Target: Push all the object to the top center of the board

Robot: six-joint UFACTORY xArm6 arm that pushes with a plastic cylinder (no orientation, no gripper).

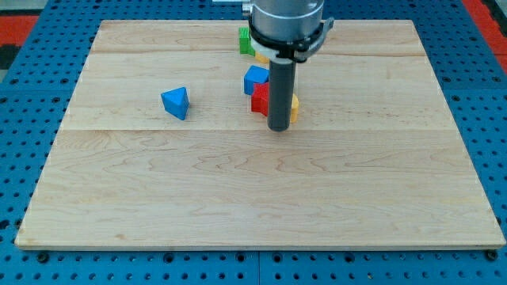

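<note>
A glossy blue triangular block (176, 103) lies alone toward the pale wooden board's (238, 190) left edge. Near the top edge's centre cluster a green block (245, 41), a blue block (255, 79), a red block (260, 98) and a partly hidden yellow block (294, 107). No hand here: my tip (278, 128) rests just below them. Blue perforated metal (32, 119) surrounds the board.

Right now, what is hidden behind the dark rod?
My rod partly covers a red block and a yellow block; the blue block is beside it. My tip shows. The covered parts cannot be judged.
</note>
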